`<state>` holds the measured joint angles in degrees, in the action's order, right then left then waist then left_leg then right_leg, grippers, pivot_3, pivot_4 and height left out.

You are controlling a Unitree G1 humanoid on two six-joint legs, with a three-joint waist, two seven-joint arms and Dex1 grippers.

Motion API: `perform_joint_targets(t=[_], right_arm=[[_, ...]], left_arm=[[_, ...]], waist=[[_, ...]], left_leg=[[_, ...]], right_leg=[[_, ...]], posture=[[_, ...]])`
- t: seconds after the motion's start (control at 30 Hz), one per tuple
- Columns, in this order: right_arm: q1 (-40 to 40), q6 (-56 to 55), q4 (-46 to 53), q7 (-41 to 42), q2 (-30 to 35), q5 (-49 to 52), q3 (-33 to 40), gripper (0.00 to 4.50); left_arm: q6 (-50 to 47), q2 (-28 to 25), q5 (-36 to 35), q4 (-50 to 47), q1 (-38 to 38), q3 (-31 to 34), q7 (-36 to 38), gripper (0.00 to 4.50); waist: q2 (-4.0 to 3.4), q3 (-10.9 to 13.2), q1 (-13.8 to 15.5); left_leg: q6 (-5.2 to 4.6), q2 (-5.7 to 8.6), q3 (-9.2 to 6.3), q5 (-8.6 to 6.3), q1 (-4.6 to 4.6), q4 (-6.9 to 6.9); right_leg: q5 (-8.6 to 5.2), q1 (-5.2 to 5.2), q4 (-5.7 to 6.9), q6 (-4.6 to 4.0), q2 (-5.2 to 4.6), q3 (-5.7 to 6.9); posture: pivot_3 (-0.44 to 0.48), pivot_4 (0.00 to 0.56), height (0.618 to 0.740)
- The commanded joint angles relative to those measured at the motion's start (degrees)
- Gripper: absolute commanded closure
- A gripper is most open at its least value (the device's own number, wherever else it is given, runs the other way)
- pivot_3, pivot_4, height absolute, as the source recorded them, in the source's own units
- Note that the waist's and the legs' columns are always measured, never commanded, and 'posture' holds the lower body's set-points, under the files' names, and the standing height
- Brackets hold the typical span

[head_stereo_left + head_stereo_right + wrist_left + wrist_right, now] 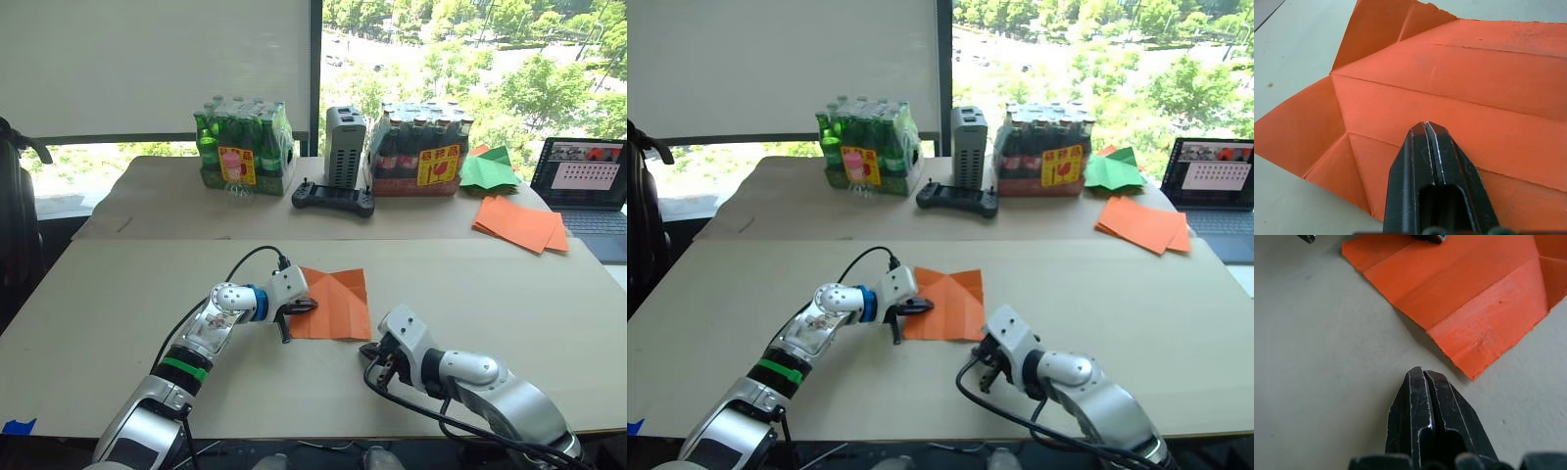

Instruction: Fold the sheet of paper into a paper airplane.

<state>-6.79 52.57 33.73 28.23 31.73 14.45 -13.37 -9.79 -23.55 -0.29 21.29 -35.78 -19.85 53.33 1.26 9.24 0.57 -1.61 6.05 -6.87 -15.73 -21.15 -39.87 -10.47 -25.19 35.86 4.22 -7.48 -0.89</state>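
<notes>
Flat on the table (pixel 118 294), the sheet of paper (pixel 333 304) (creased, orange) is seemingly pressed by the clenched left gripper (pixel 1426 128); the right gripper (pixel 1422 373), likewise clenched, is held just beside it.

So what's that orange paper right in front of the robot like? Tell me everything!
The sheet of paper is bright orange, thin and squarish, lying nearly flat on the pale table. Straight creases run along it, and folded triangle flaps meet at its far end. One near edge looks a bit ragged and lifts slightly. The left gripper, fingers shut, presses down on its left edge. The right gripper, also shut, sits on the table just off the sheet's near right corner, not touching it.
</notes>
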Motion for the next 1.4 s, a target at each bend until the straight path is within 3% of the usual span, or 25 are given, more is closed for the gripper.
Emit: perform_joint_targets(t=[0.03,0.43,0.7,0.83,1.17,1.4], right_arm=[[0.2,-0.1,0.3,-4.0,-2.8,-2.1,-1.4,4.46],[1.8,-1.4,-1.0,-17.0,-12.6,-9.9,-1.0,4.46],[2.0,-11.4,-4.9,-20.1,-20.8,-9.1,3.0,4.46],[1.4,-17.4,-7.0,-16.3,-24.5,-5.4,4.4,4.46],[-2.8,-23.2,-14.4,-6.0,-21.1,-7.2,-4.0,4.46],[-6.9,-24.0,-21.1,-3.1,-19.9,-9.8,-7.5,4.46]], left_arm=[[-0.1,-0.4,2.4,3.4,1.0,-2.0,1.7,4.50],[1.5,-0.4,3.2,4.8,0.1,-2.0,3.1,4.50],[1.6,-0.8,3.6,4.5,-0.1,-1.8,3.7,4.50],[1.6,-1.1,3.6,4.3,-0.1,-1.7,3.9,4.50],[1.3,-2.4,3.2,3.1,0.6,-0.2,3.4,4.50],[-2.6,-6.8,1.1,-5.1,4.5,4.2,3.5,4.50]], waist=[[0.02,0.0,0.0],[0.00,-0.1,-0.1],[-0.01,-0.2,-0.4],[-0.01,-0.2,-0.8],[-0.02,-0.2,-1.4],[-0.02,-0.1,-2.2]], left_leg=[[0.00,0.00,0.00,0.00,0.00,0.00],[0.02,0.00,-0.02,0.01,0.07,0.00],[0.02,0.00,-0.03,0.01,0.07,0.01],[0.02,0.00,-0.06,0.01,0.07,0.02],[0.03,0.00,-0.09,0.01,0.09,0.03],[0.06,-0.01,-0.08,0.00,0.08,0.10]], right_leg=[[0.00,0.01,0.00,0.00,0.00,0.00],[0.00,0.04,0.03,0.01,0.02,0.01],[-0.01,0.03,0.03,0.01,0.05,0.00],[0.00,0.02,0.04,0.01,0.06,0.00],[-0.01,0.02,0.07,0.00,0.10,0.02],[0.08,-0.08,0.08,-0.15,0.12,-0.01]], posture=[[0.000,0.150,0.699],[0.000,0.150,0.699],[0.000,0.150,0.699],[0.000,0.150,0.699],[0.000,0.150,0.699],[0.000,0.150,0.699]])
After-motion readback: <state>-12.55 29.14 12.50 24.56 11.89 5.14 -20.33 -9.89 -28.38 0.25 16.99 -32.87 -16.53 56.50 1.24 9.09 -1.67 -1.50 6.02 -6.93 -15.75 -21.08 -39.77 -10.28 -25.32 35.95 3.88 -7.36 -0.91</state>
